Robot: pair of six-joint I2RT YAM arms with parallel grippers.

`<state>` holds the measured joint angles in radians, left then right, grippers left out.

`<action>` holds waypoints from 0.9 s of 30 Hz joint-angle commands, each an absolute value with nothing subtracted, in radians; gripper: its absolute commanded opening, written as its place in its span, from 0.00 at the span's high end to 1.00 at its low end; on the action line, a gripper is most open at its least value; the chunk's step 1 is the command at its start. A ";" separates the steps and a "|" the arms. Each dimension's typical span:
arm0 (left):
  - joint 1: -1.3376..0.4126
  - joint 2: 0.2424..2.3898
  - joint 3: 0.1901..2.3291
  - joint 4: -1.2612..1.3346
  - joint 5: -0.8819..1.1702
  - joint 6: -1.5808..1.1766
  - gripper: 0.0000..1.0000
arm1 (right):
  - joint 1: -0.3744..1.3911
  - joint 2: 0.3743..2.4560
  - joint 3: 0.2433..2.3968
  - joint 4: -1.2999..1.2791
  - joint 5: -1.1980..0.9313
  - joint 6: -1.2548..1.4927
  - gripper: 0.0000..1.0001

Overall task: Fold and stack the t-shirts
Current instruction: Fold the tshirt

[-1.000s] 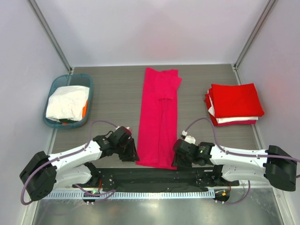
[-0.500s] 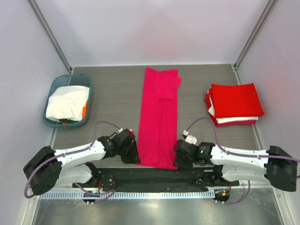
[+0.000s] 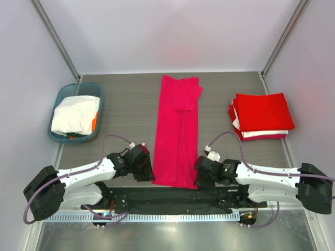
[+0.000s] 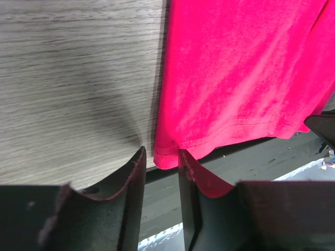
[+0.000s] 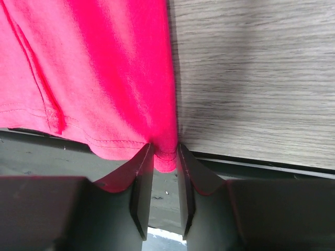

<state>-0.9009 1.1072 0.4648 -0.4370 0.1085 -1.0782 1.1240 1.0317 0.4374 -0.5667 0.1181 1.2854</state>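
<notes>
The left tool [image 4: 160, 151] sat low at the near left corner of a long magenta-pink cloth t-shirt [image 3: 177, 136]. Its two dark fingers stood a narrow way apart, with the hemmed corner lying between the tips. The cloth touched one finger, but whether the pair actually pressed it could not be told. The right tool [image 5: 166, 146] sat at the shirt's near right corner. Its fingers were drawn close together and the hem filled the gap between them, so it was clamped on that corner. Both white arms reached in from the sides, low over the grey wood-grain tabletop [image 3: 125, 115].

The magenta-pink shirt lay flat as a narrow lengthwise strip down the middle of the tabletop, running from the near edge towards the far one. Its near hem hung just past the wooden edge, over a black strip [image 3: 167, 196] between the arm bases.

Well apart to the right rested a stack of folded bright red cloth t-shirts [image 3: 261, 112], with a white layer showing near its bottom. Well apart to the left stood a teal plastic basket [image 3: 78, 86] holding a crumpled white cloth [image 3: 76, 115], with a bit of orange beside it
</notes>
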 commanded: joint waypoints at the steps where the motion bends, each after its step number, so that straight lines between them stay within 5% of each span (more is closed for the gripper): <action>1: -0.904 1.111 0.442 -0.374 0.112 -1.103 0.70 | 1.127 1.026 0.410 -0.551 0.153 1.298 0.75; 4: -0.904 1.111 0.431 -0.344 0.129 -1.111 0.80 | 1.127 1.011 0.416 -0.557 0.149 1.295 0.92; 6: -0.905 1.108 0.426 -0.333 0.126 -1.118 1.00 | 1.127 0.979 0.429 -0.563 0.153 1.298 0.98; 20: -0.838 1.002 0.538 -0.385 0.149 -1.123 1.00 | 1.097 0.828 0.646 -0.790 0.403 1.212 0.99; 27: -0.683 1.106 0.721 -0.419 0.173 -1.033 1.00 | 0.889 0.937 0.842 -0.790 0.459 0.962 0.99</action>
<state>-0.7372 1.0611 0.6407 -0.4114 0.1486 -1.0950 0.9672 0.8776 0.7528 -0.7872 0.3805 1.1133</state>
